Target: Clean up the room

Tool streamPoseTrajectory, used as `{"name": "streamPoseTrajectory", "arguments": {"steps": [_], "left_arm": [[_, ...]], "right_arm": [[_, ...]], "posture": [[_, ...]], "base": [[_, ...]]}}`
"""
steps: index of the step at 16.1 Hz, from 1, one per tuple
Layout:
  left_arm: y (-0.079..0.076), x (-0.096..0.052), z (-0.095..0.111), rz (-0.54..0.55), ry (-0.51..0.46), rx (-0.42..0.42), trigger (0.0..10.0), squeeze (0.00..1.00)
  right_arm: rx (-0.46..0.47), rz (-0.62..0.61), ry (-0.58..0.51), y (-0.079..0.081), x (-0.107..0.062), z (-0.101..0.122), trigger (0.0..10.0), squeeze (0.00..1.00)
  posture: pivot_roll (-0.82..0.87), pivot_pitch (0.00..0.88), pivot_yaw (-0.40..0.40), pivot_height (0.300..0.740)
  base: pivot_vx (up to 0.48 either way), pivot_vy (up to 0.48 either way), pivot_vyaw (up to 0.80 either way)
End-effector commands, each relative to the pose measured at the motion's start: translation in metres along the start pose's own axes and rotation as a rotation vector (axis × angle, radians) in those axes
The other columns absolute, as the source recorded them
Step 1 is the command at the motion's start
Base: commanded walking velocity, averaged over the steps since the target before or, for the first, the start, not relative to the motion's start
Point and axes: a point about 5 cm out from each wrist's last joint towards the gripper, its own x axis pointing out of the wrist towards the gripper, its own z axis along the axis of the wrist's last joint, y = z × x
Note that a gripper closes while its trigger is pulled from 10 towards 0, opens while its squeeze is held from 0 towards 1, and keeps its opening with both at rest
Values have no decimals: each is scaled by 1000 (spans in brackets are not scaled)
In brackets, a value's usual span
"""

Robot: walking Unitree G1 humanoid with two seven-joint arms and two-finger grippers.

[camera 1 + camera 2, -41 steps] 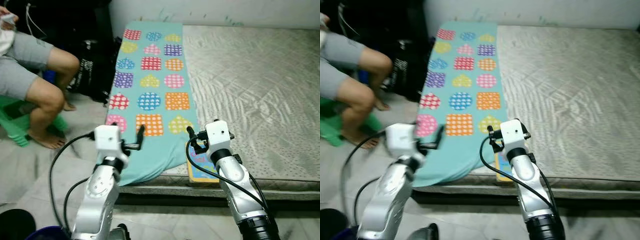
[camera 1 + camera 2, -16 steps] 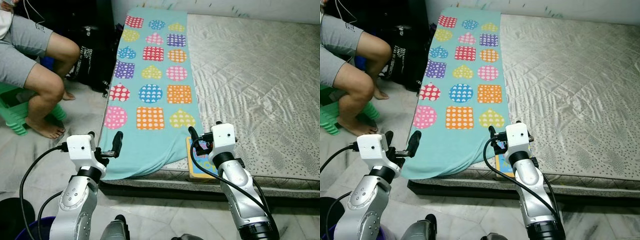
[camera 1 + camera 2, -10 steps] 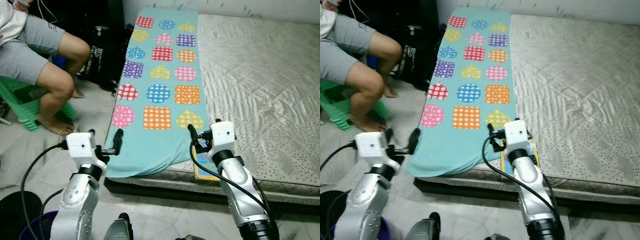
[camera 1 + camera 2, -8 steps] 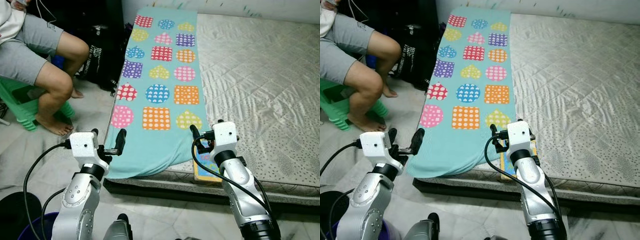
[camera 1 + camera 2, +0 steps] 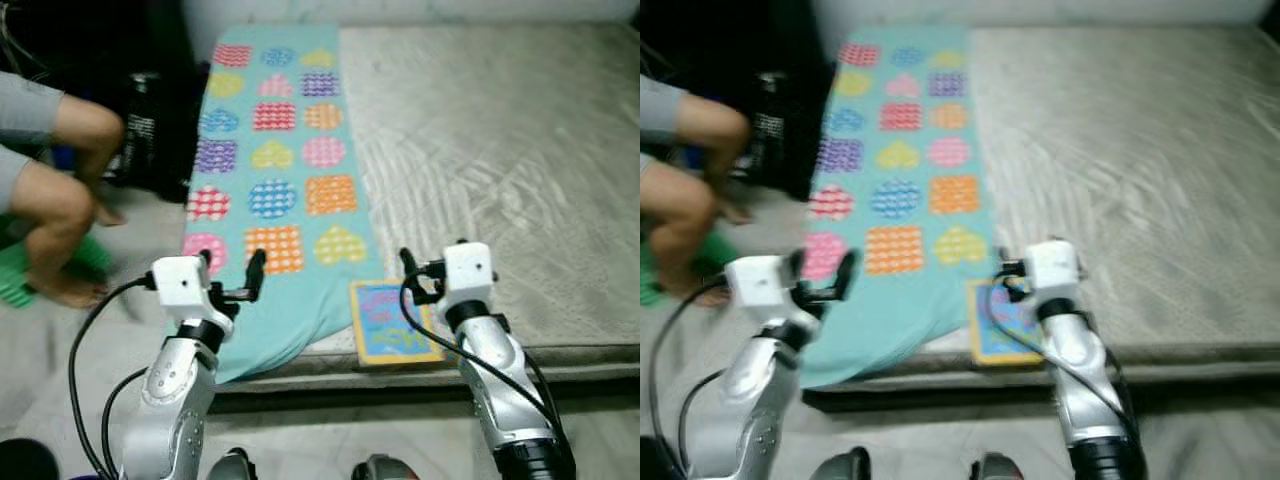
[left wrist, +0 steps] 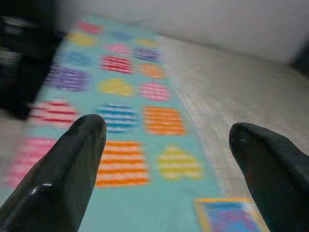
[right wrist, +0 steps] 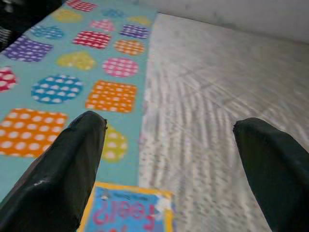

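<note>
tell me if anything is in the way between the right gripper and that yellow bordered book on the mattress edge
Nothing visible blocks it. The right gripper, fingers open, hangs short of and well above the book, which lies flat on the mattress beside the teal blanket. The blanket does not cover it. The left gripper is off over the blanket's hanging end.

The book (image 7: pixel 126 213) at the mattress edge shows pink lettering, seemingly "feel?", upside down and blurred.

Grey quilted mattress (image 5: pixel 500 150) is filling the right and centre of the frame, lying low on a pale tiled floor (image 5: pixel 60 350). Light wall (image 6: pixel 193 24) is running along the top. Dark shadowed area is sitting upper left.
</note>
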Motion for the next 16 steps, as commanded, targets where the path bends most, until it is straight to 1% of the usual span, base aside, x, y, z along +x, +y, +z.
{"name": "streamPoseTrajectory", "arguments": {"steps": [1,3,9,16], "left_arm": [[13,-6,-4,43,26,12,10000,0],[13,-5,-4,40,26,14,10000,0],[12,-4,-4,31,27,17,10000,0],[7,-4,-4,7,11,26,10000,0]], "right_arm": [[17,30,-12,12,2,3,10000,0],[17,28,-12,12,3,3,10000,0],[15,31,-14,12,3,3,10000,0],[3,39,-14,14,4,2,10000,0]], "posture": [[68,194,-23,740],[69,193,-23,740],[68,189,-23,740],[67,180,-21,740]], "base": [[0,270,0],[0,287,0],[0,403,0],[0,0,0]]}}
